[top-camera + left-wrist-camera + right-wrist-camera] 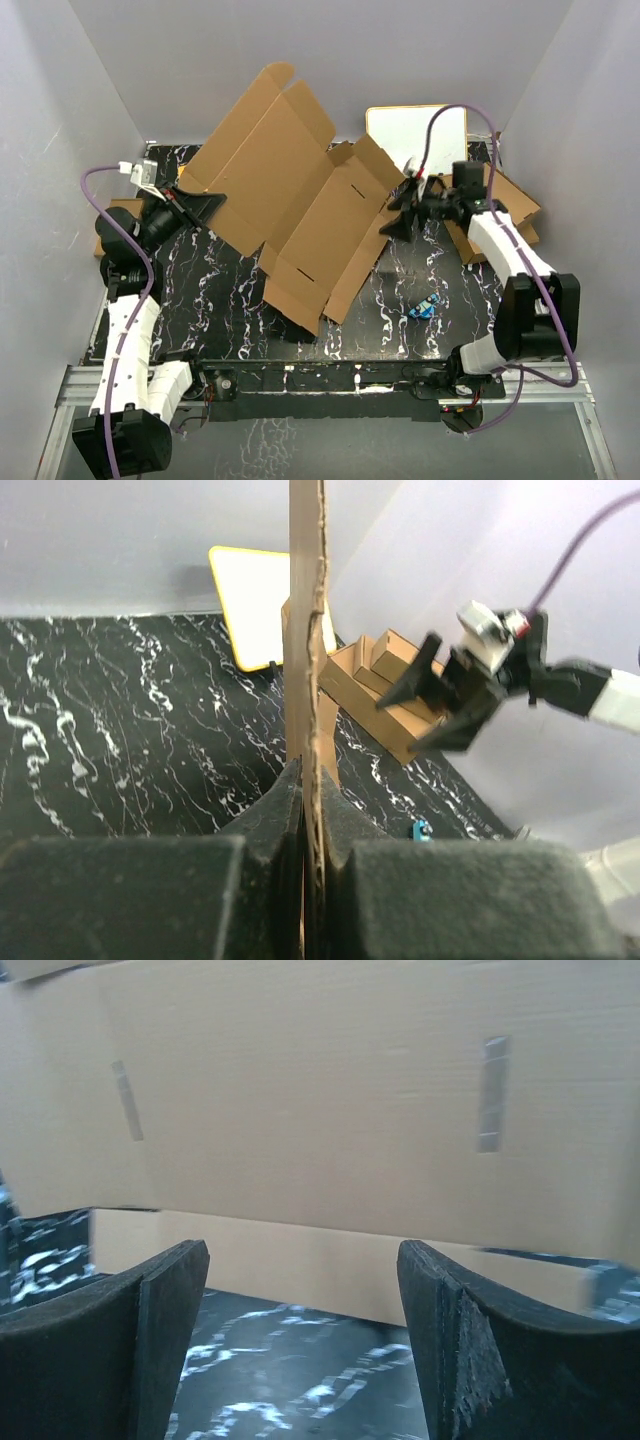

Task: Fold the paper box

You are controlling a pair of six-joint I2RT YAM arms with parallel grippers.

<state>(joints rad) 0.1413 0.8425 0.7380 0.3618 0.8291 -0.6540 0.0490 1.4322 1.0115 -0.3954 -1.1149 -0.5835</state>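
The paper box [290,200], a large brown die-cut cardboard sheet, is unfolded and held tilted up over the middle of the black marbled table [230,300]. My left gripper [205,205] is shut on its left edge. The left wrist view shows the sheet edge-on [305,630], pinched between the jaws of that gripper [308,770]. My right gripper [400,210] stands open just off the sheet's right flap, with nothing between its fingers. Its wrist view shows the gripper [303,1260] open, facing a broad slotted panel [320,1090] a short way ahead.
A yellow-rimmed white card [415,135] lies at the back right. Smaller brown cardboard boxes [515,215] are stacked behind the right arm. A small blue object [424,307] lies on the table near the front right. Pale walls close in on three sides.
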